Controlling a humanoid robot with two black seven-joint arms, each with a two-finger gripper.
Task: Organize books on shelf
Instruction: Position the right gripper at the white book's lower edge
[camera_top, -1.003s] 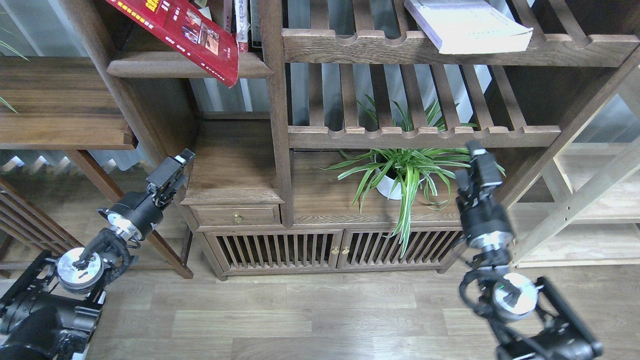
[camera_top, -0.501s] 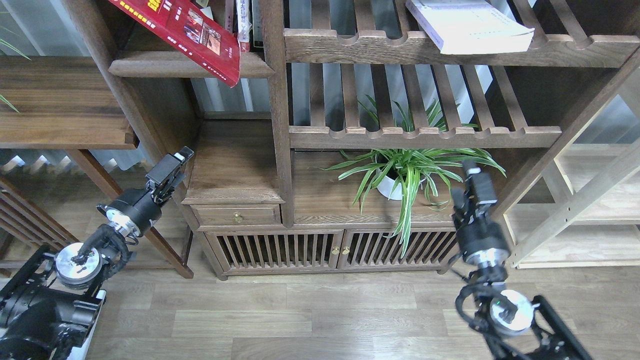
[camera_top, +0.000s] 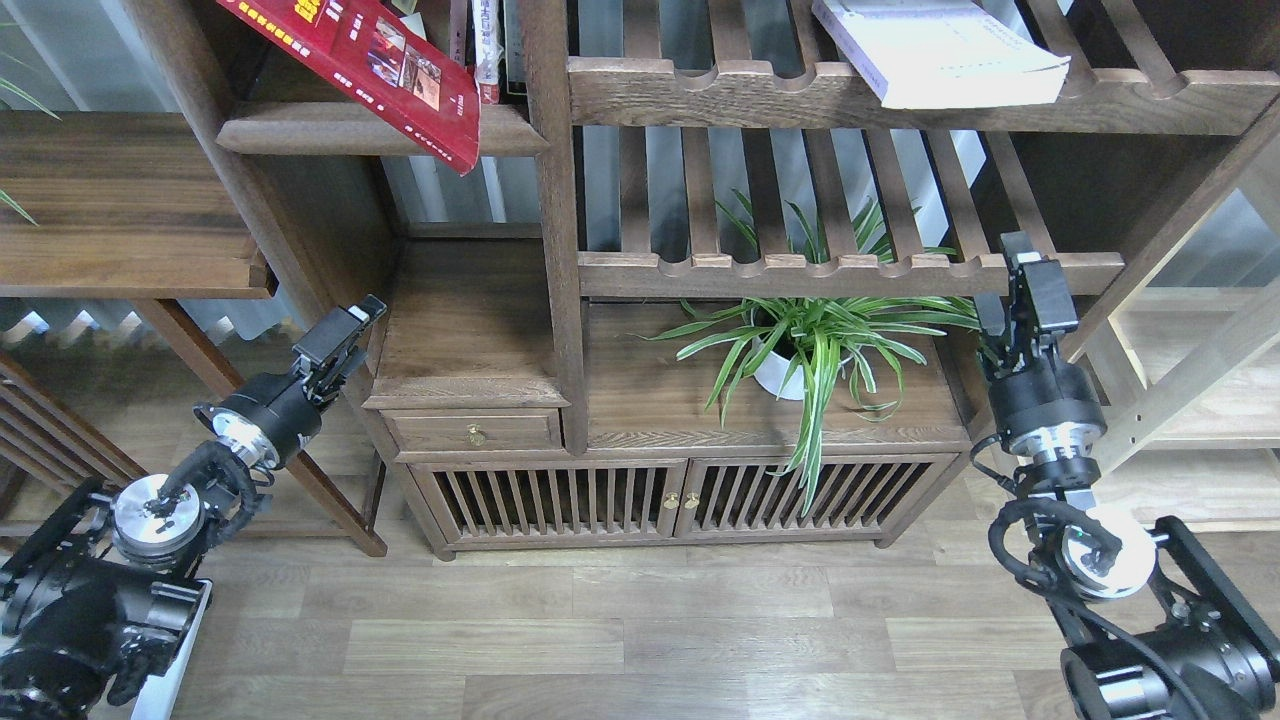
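Observation:
The dark red book (camera_top: 385, 70) with small photos lies tilted on the solid shelf (camera_top: 330, 130) at the top left, its lower corner hanging over the moulded front edge. The thick white book (camera_top: 930, 50) lies flat on the upper slatted rack at the top right. The yellow-green book is out of view. My left gripper (camera_top: 345, 330) is low, beside the left side of the small cabinet top, far below the red book. My right gripper (camera_top: 1030, 275) is by the right end of the lower slatted rack. Neither holds anything I can see; their fingers cannot be told apart.
A potted spider plant (camera_top: 810, 345) stands on the low cabinet (camera_top: 650, 400) under the lower slatted rack (camera_top: 850, 272). A few upright spines (camera_top: 485, 50) stand behind the red book. A wooden side table (camera_top: 120, 200) is on the left, a pale wooden frame (camera_top: 1190, 390) on the right.
My right arm has swung right and up, from in front of the plant to the bookcase's right post. My left arm has barely shifted. The books have not moved.

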